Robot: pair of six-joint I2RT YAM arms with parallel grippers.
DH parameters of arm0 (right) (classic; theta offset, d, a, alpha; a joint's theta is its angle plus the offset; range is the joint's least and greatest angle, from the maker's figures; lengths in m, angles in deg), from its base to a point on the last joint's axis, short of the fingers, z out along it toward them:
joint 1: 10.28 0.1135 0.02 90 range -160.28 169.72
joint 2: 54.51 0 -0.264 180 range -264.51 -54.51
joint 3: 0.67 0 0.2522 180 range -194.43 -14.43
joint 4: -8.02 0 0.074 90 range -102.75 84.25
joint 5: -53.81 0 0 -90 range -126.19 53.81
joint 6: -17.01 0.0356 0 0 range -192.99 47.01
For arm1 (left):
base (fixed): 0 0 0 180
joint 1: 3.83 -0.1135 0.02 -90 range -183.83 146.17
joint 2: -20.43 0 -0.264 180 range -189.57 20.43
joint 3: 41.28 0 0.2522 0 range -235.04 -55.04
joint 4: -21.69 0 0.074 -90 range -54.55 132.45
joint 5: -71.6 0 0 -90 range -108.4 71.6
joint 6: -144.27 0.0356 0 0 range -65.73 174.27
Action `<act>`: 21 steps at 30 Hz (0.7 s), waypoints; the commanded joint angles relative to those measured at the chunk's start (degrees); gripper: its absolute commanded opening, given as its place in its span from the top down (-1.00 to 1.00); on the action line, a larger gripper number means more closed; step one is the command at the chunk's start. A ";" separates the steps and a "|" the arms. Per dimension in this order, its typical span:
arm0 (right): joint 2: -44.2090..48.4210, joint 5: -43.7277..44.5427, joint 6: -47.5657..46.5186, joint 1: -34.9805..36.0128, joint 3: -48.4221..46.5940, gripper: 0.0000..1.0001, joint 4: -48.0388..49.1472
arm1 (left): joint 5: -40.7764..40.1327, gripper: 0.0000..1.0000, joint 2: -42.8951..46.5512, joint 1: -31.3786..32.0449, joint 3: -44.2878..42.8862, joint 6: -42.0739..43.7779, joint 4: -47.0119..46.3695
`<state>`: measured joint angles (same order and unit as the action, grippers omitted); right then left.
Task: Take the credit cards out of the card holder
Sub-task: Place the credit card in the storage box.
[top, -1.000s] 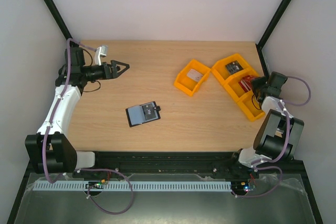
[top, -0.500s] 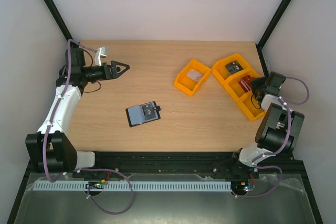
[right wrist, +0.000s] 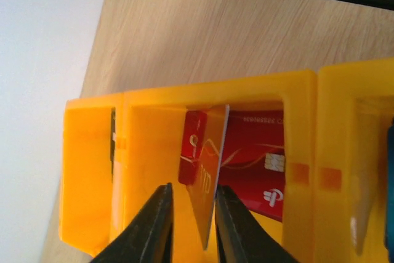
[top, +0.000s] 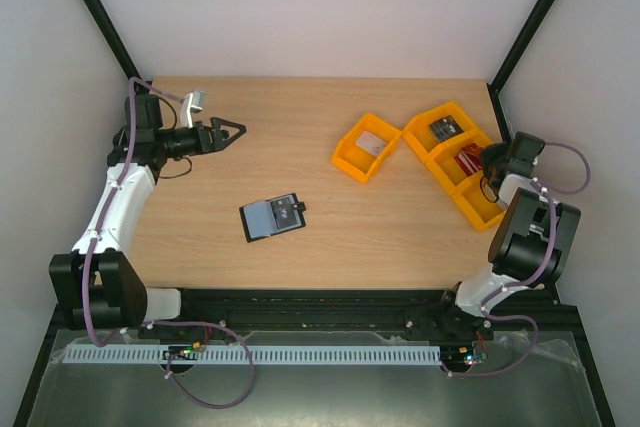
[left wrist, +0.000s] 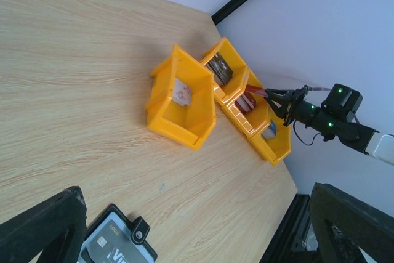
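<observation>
- Pale wooden table (top: 330, 107) between white walls.
- Left gripper (top: 240, 129) hovers over the far-left wood, jaws spread wide and empty.
- Small black folding card holder (top: 272, 217) lies flat, nearer the arm bases than that gripper and slightly to its right.
- Right gripper (right wrist: 192, 189) reaches into the middle compartment of an orange plastic tray row (right wrist: 92, 170). A red plastic credit card (right wrist: 200, 164) stands on edge between its fingertips, above a second red card (right wrist: 258, 170) lying flat. Pinched or released: cannot tell.

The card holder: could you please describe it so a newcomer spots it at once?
On the wooden table, look left of the orange trays, toward the near edge. The card holder lies open there: flat, black, with a pale blue-grey pocket, not orange.
</observation>
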<state>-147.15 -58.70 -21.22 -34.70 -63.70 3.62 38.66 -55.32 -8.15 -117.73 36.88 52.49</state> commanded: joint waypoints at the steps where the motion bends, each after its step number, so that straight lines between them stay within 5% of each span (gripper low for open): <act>1: -0.91 3.33 -0.47 -0.27 -3.33 0.46 -1.90 | 1.21 -0.98 0.12 -0.60 0.51 -0.45 -1.00; 10: 3.72 10.83 -4.46 -0.28 -7.00 -0.32 -8.66 | 1.36 -0.98 0.12 -0.61 0.73 -0.58 -1.31; 16: 7.68 11.60 -6.65 0.53 -8.79 -0.39 -10.88 | 1.19 -0.98 0.58 -0.76 1.61 -0.30 -1.48; 21: 12.09 16.46 -17.13 13.83 -13.54 -0.37 -19.39 | -6.93 -0.98 1.68 -1.84 11.78 -14.26 -9.06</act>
<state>-139.57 -46.91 -29.31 -31.51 -72.53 -8.01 37.76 -54.95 -8.82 -113.71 33.58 49.12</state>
